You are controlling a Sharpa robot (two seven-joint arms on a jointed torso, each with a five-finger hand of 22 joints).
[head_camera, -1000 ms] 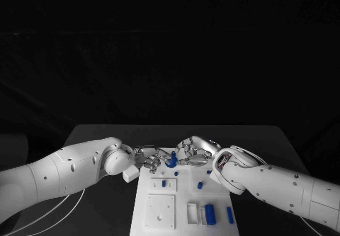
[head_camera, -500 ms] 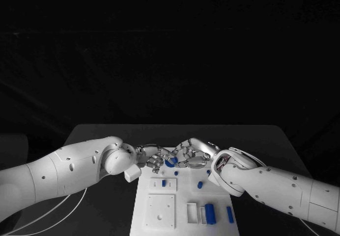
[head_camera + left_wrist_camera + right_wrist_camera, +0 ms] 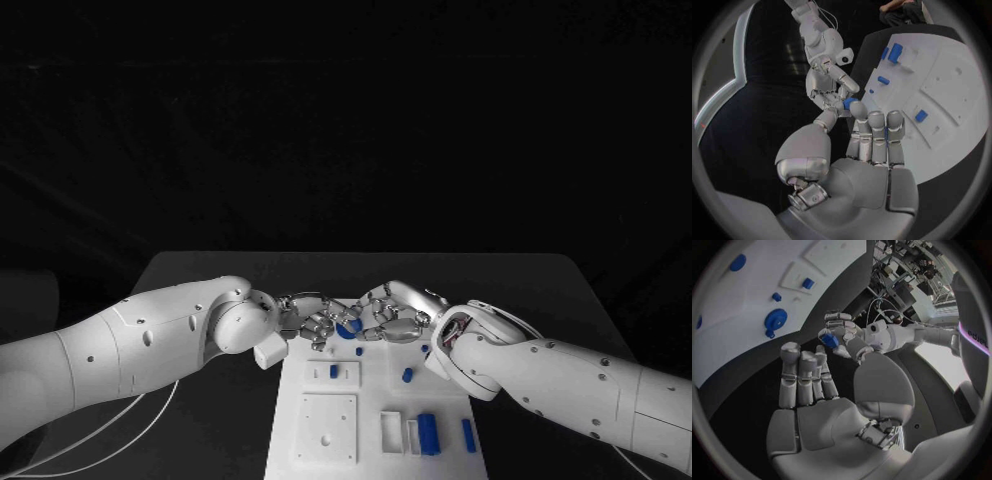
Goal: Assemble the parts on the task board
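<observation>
A small blue part (image 3: 351,326) hangs between my two hands above the far end of the white task board (image 3: 325,392). My left hand (image 3: 306,320) pinches it at its fingertips; the right wrist view shows those fingers curled round the blue part (image 3: 830,340). My right hand (image 3: 395,312) faces it from the other side, fingers stretched out, their tips beside the part and holding nothing. In the left wrist view the blue part (image 3: 850,103) sits just past my left fingertips (image 3: 861,116), with the right hand (image 3: 826,85) close against it.
Several blue parts lie on the board: a small one (image 3: 333,372) in a recess, another (image 3: 407,376) near the right edge, two long ones (image 3: 427,434) at the near right. A blue round knob (image 3: 775,320) stands on the board. Dark table surrounds the board.
My right hand has stayed nearly still, close to the left hand. The blue part stays between the two hands, nearly in place.
</observation>
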